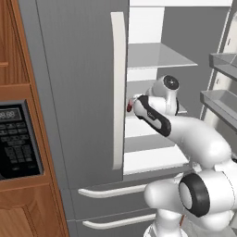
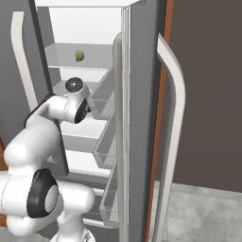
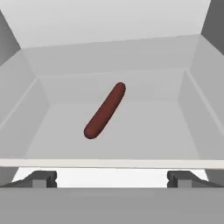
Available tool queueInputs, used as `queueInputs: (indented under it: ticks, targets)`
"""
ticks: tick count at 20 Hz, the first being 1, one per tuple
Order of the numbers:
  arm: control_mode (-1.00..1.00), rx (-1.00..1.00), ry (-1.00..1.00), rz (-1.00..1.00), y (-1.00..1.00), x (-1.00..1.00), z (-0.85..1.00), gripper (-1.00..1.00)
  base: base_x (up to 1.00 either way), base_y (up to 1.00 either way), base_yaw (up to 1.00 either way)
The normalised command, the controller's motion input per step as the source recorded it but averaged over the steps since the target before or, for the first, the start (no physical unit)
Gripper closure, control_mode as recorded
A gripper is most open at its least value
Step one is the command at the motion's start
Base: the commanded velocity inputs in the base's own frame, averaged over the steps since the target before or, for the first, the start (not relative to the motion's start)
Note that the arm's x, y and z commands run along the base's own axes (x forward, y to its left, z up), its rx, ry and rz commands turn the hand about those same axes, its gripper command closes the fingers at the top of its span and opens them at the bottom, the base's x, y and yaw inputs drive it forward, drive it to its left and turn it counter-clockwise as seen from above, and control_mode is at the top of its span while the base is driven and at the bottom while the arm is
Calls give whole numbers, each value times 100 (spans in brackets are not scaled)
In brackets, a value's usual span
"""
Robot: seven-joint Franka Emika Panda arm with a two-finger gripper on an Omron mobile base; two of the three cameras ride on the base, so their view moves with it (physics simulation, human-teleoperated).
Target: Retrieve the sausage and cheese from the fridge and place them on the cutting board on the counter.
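The tall grey French-door fridge (image 1: 83, 92) takes up most of the left base view, its left door shut with a long white vertical handle (image 1: 119, 88) down the centre of the frame, two drawers with white bars at the bottom, and its right side open onto white inner shelves (image 1: 155, 55) in the upper right. In the right base view the open right door stands edge-on through the centre of the frame, clear bins on its inner face. The white robot arm with dark joints (image 1: 194, 139) rises from the lower right of the left base view and reaches into the open compartment at mid height. In the hand view the two-finger gripper (image 3: 112, 179) stands released, its dark fingertips (image 3: 41, 178) wide apart at the bottom, holding nothing. The slim dark red-brown sausage (image 3: 105, 110) lies diagonally on a white shelf in the centre of the hand view, apart from the fingertips. The small pale yellow-green cheese chunk (image 2: 80, 56) sits on a higher shelf, upper left of the right base view.
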Motion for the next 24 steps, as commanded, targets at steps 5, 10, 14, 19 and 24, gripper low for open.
queueInputs:
  ticks: [5,10,14,19,24]
  targets:
    - [-100,0,3,-1,12,31,-31,-100,0,0,0]
    - [-100,0,-1,-3,11,30,-31,-100,0,0,0]
    - [-100,0,0,-4,3,42,-20,-100,0,0,0]
    - [-100,0,3,-6,0,60,-2,-100,0,0,0]
    - [-100,0,9,-4,6,59,-9,-100,0,0,0]
